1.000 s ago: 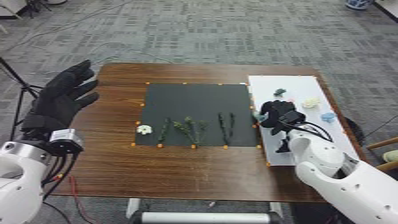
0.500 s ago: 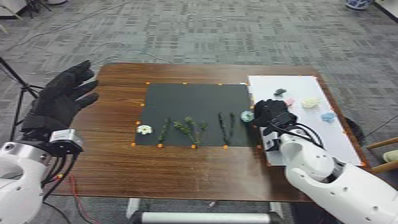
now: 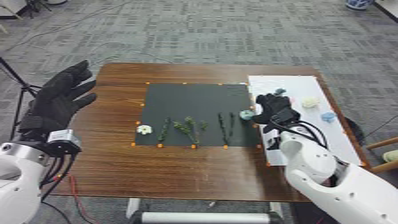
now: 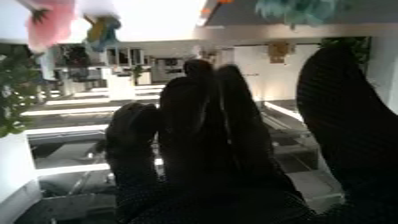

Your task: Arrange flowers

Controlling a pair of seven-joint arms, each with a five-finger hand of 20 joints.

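Left hand (image 3: 60,102) raised at surface's (image 3: 191,172) left edge, fingers straight, spread. Right hand (image 3: 274,107) over white sheet (image 3: 271,84), fingers straight, thumb apart. Blue flower (image 3: 247,114) at dark mat's (image 3: 195,97) right edge, near right hand; white flower (image 3: 144,129) near left, green stems (image 3: 187,128) between.

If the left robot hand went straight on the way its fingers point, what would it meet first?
Nothing visible: in the head view the left robot hand points out over the carpet, so its way looks free, though depth is unclear.
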